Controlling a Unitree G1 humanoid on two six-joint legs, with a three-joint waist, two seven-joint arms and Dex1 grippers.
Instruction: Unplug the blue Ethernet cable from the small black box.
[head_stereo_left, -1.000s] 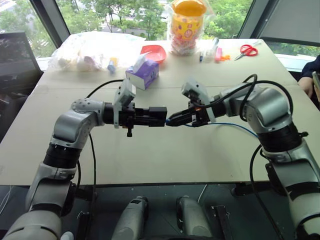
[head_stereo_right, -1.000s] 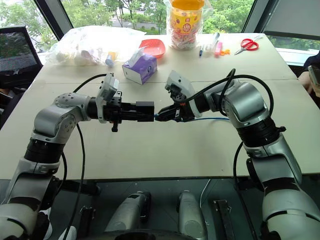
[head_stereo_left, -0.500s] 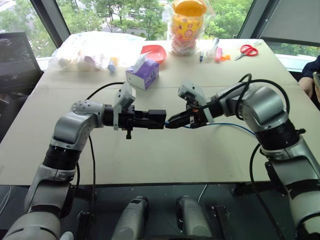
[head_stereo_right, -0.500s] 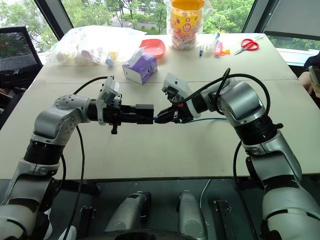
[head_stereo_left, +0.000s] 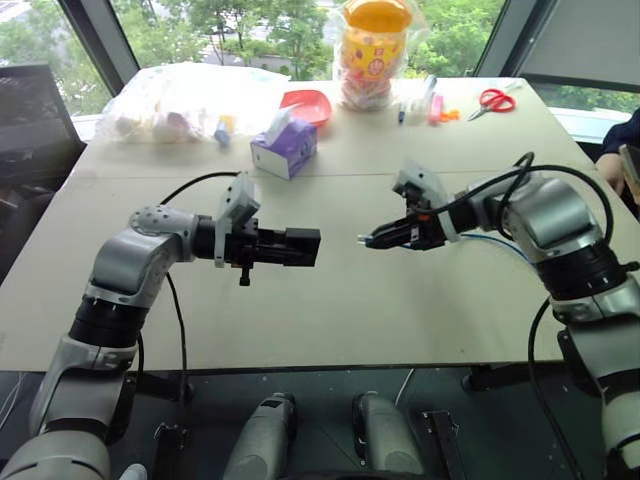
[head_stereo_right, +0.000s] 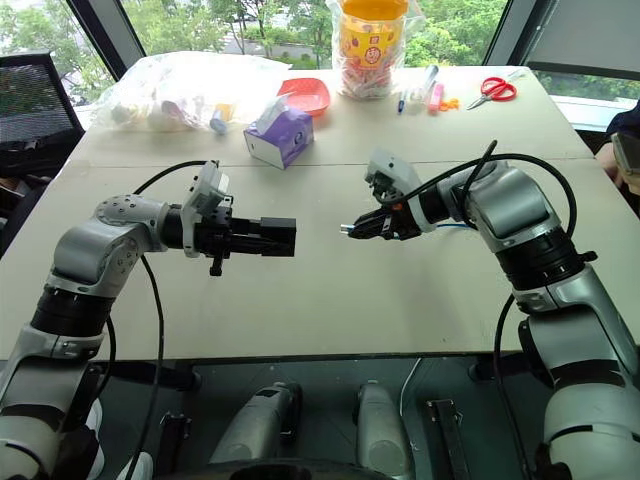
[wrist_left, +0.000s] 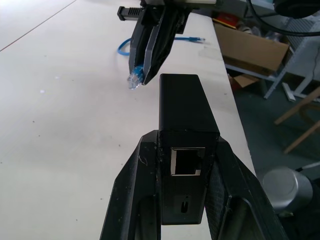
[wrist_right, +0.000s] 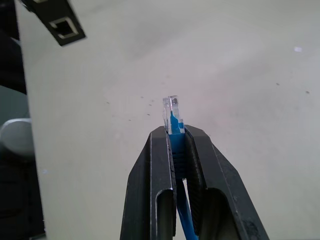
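From the head, the left claw (head_stereo_left: 305, 247) is clamped on the small black box (head_stereo_left: 298, 246), held level above the counter (head_stereo_left: 330, 320) to brace it. The right claw (head_stereo_left: 372, 240) pinches the blue Ethernet cable (head_stereo_left: 490, 240), its plug free, an open gap between.

Left wrist: the box's port (wrist_left: 186, 162) sits empty.

Right wrist: the plug (wrist_right: 171, 114) juts past closed fingertips, bare counter all round.

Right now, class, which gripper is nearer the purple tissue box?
Left. The left gripper sits just in front of the purple tissue box; the right gripper is farther right.
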